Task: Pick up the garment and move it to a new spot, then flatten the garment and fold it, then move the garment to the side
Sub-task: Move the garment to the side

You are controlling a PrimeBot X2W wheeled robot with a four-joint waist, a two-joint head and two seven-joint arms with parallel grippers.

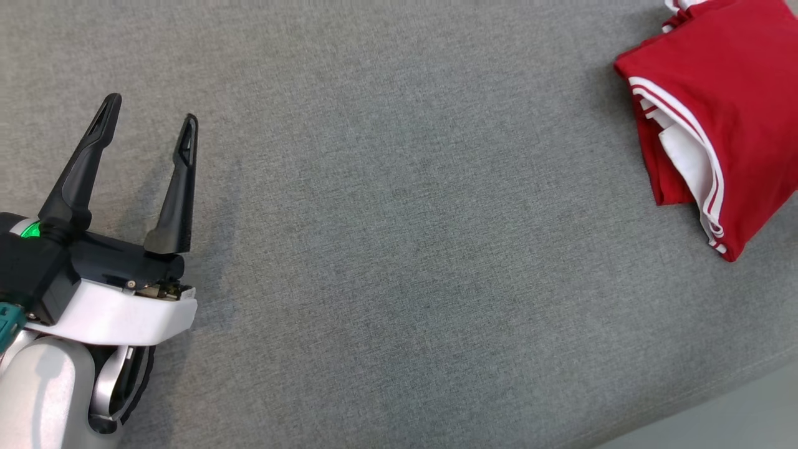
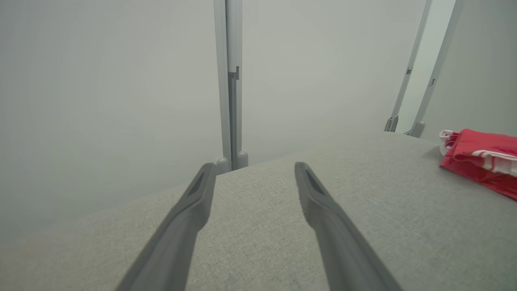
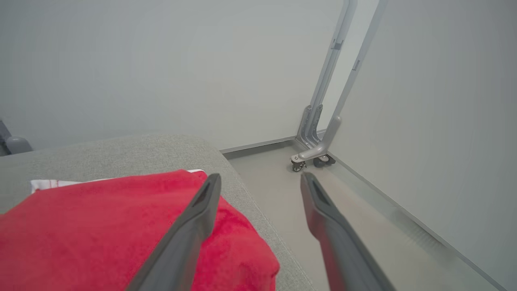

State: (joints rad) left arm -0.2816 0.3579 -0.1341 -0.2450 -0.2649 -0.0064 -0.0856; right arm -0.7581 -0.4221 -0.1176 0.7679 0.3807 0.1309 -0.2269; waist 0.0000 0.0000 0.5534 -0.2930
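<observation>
The folded red cloth garment with white striped trim [image 1: 729,93] lies as a compact packet at the edge of the grey woven surface [image 1: 399,249], so the task looks all but finished. It sits well to the right of the left gripper's [image 1: 151,111] splayed, empty fingers and just beneath one finger of the right gripper [image 3: 260,178], which is also spread and clasps nothing. Its long axis runs roughly parallel to the left fingers, with the layered white-trimmed edges facing them.
</observation>
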